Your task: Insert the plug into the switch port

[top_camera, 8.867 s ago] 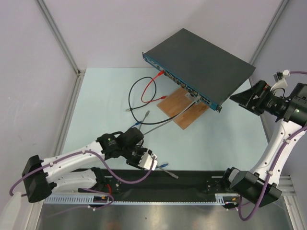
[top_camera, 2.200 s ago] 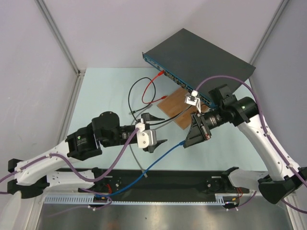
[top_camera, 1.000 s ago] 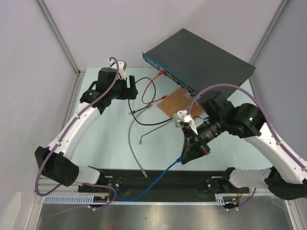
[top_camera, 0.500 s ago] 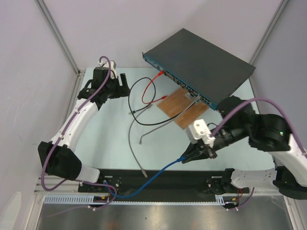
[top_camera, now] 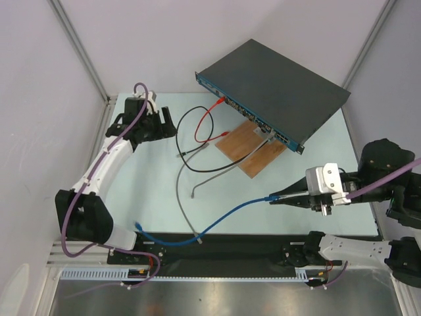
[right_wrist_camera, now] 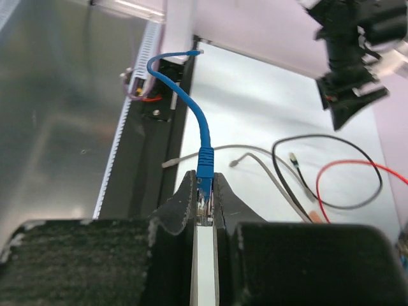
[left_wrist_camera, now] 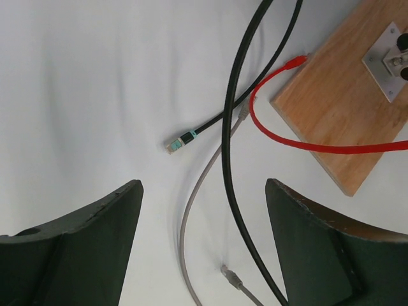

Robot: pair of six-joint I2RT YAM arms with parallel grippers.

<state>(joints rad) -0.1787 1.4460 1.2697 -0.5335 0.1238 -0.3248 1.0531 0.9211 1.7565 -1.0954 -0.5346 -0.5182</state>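
Note:
The switch [top_camera: 276, 82] is a flat black box at the back, its blue front strip [top_camera: 245, 112] of sockets facing the table. My right gripper [top_camera: 275, 196] hovers near the right side, shut on the blue plug [top_camera: 270, 196]; in the right wrist view the plug [right_wrist_camera: 204, 191] sits pinched between the fingers of the right gripper [right_wrist_camera: 204, 185]. Its blue cable [top_camera: 204, 227] trails left to a loose end [top_camera: 139, 226]. My left gripper [top_camera: 169, 123] is open at the back left, with only table and cables showing between the tips of the left gripper [left_wrist_camera: 204, 188].
A wooden board [top_camera: 252, 148] lies in front of the switch. A red cable [top_camera: 207, 122], a black cable [top_camera: 187, 148] and a grey cable [top_camera: 184, 197] loop over the table. A black rail [top_camera: 237, 253] runs along the near edge.
My right gripper has moved left and toward the near edge and taken the blue plug, drawing the cable out so its far end now hangs in the air. The left arm has moved far, to the back left.

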